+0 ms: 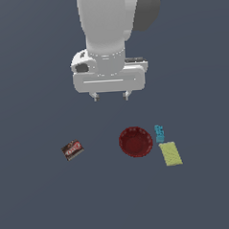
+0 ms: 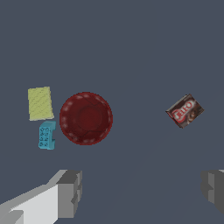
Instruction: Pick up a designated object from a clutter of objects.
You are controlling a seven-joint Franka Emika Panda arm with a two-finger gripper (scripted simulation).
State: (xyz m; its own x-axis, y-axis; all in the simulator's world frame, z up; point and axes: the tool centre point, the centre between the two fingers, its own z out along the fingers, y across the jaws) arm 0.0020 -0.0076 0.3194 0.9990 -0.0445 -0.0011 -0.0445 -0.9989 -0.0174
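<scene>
panda arm [image 1: 112, 25] over a bare dark worktop [image 1: 35, 203], seen from the exterior view; claw [image 1: 110, 95] hanging high above the objects, spread wide, gripping nothing, fingertips [image 2: 70, 192] well apart in the wrist view.

dark red bowl [image 1: 136, 142], the designated object and largest of the clutter: upright on the worktop, mouth up, below the claw and slightly toward the exterior view's right; round, textured inside, pale speckling along the rim [image 2: 85, 118]. judged stiff and fairly light, likely smooth and a little slippery on the outer wall. too wide to span across the whole body, by the look of it; best taken at the rim, one finger inside and one outside the wall, on the side away from the neighbours. risk judged: tipping or swinging if pinched shallowly.

yellow-green flat packet [image 1: 170, 153]: lying flat just beside the bowl, on the exterior view's right, apart from it; thin, likely limp.

brown-red box [image 1: 72, 149]: well apart, toward the exterior view's left, tilted in plan; lettering on its face [image 2: 184, 111] too small to read surely.

teal block [image 1: 159, 133]: smallest, studded top [image 2: 46, 135], near the bowl's rim and just beside the packet; whether touching the packet cannot be told.
</scene>
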